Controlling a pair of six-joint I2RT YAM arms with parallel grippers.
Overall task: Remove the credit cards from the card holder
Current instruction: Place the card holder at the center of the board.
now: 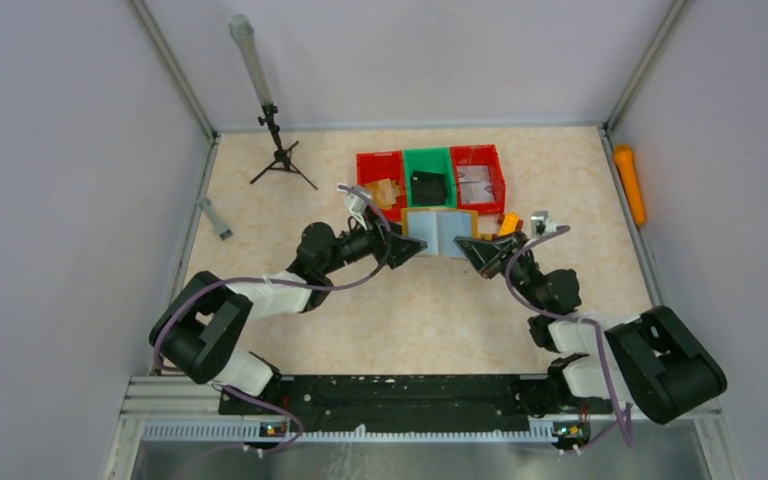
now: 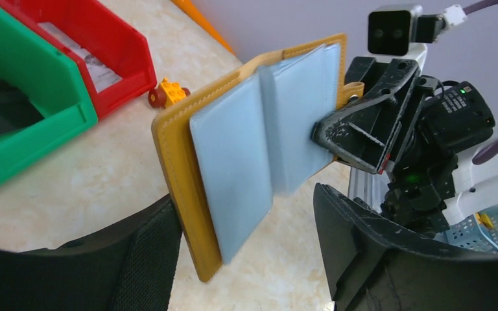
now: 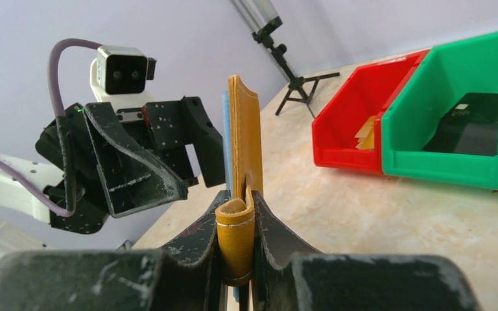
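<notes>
**A:** Where's the card holder (image 2: 233, 155)?

**B:** Between the two grippers, just in front of the bins. It's spread open with the grey-blue lining facing the left arm. I can't tell if anything sits in the pockets.

**A:** Who has it?

**B:** The right gripper (image 2: 329, 133). Its fingers are pinched tight on the side tab and cover edge, and the holder stands on edge, upright out of the jaws.

**A:** And the left gripper (image 1: 407, 247)?

**B:** Jaws wide apart, nothing clamped. The opposite cover edge sits between them, just beside one finger (image 2: 149, 253). I can't tell if they touch.

**A:** Arm poses?

**B:** Left arm: elbow folded back near its base, forearm stretched up and right across the table (image 1: 410, 310), wrist aimed at the holder. The right arm roughly mirrors it, forearm reaching up and left. The two grippers face each other tip to tip.

**A:** Cards?

**B:** I can't make any out. The left red bin (image 1: 380, 158) holds some tan flat pieces. They're behind the left gripper.

**A:** Other bins?

**B:** The green bin (image 1: 428, 153) holds a black object (image 1: 428, 186). The right red bin (image 1: 476, 152) holds something pale and flat.

**A:** Anything else?

**B:** A small yellow toy block (image 2: 167, 92) with red ends lies on the table just beside the right red bin. A tripod (image 1: 280, 150) stands back left, and an orange stick (image 1: 628, 183) lies along the right wall.
</notes>
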